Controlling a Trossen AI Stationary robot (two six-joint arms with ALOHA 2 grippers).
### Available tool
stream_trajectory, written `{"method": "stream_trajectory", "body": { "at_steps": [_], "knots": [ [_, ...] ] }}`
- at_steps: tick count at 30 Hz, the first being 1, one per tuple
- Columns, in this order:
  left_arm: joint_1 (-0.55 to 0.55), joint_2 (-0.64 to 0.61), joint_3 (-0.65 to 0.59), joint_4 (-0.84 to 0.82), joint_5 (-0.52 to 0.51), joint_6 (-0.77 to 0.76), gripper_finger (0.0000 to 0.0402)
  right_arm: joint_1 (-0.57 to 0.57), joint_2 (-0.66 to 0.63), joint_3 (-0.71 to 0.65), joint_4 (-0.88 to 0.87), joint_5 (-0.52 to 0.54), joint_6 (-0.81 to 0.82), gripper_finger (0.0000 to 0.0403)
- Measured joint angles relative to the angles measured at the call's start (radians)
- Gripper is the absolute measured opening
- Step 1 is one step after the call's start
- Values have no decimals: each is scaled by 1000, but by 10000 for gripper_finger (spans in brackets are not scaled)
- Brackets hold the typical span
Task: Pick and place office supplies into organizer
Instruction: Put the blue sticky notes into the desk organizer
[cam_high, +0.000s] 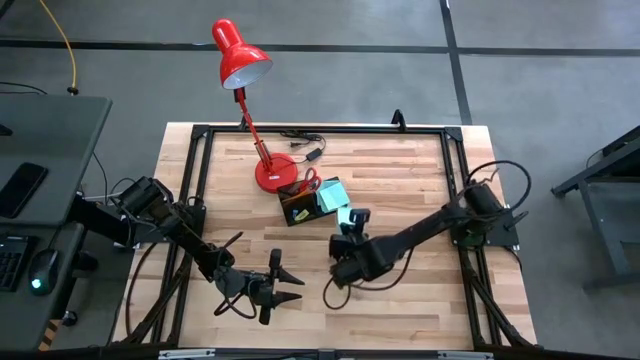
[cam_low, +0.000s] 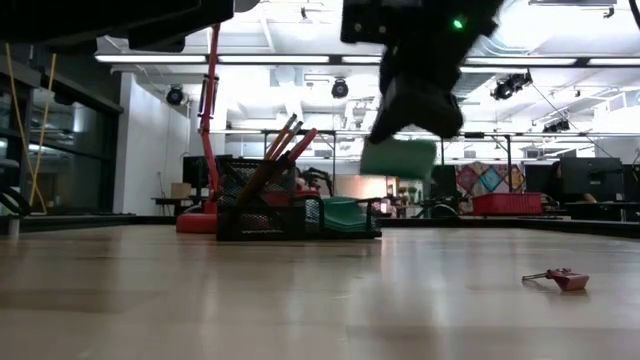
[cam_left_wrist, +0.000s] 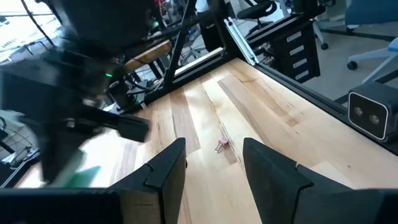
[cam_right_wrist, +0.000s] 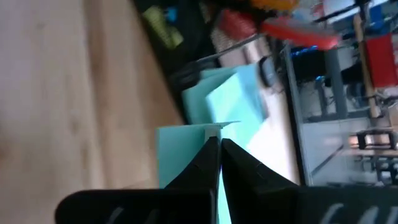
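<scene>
From above, we see the right gripper (cam_high: 352, 222) near the middle of the wooden table (cam_high: 420, 290), its fingers pinched on a thin teal square sticky-note pad (cam_high: 345, 217). Just ahead of it stands the small black mesh organizer (cam_high: 297, 208), with another teal sticky-note pad (cam_high: 331, 193) and red-handled scissors (cam_high: 308, 183) in it; the red desk lamp (cam_high: 243, 60) rises right behind that. The left gripper (cam_high: 287, 286) waits nearer the table's front edge, fingers spread with nothing between them.

At table height, the right gripper (cam_low: 412, 125) hangs above the board with the teal pad (cam_low: 398, 158) below it, clear of the surface. Beside and below it the organizer (cam_low: 262, 212) holds orange pencils (cam_low: 283, 140). A tiny reddish piece (cam_low: 562, 277) lies well apart on the wood.

From the left wrist, the fingers (cam_left_wrist: 163, 177) stand apart; the tiny piece (cam_left_wrist: 221, 144) lies ahead.

From the right wrist, the closed fingers (cam_right_wrist: 204, 163) clamp the teal pad's (cam_right_wrist: 177, 152) edge.
</scene>
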Motion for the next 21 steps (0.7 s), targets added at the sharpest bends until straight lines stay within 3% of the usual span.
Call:
{"method": "stream_trajectory", "body": {
  "at_steps": [4,10,15,21],
  "knots": [
    [0,0,0,0,1,-3,152,-51,-43,0,46,0,-108,0],
    [0,0,0,0,1,-15,152,-150,-52,1,189,-160,-306,0],
    [0,0,0,-8,23,-39,152,-211,-56,1,203,-164,-398,0],
    [-1,0,0,-8,81,-53,152,-263,-61,1,275,-268,-489,0]
  ]
}}
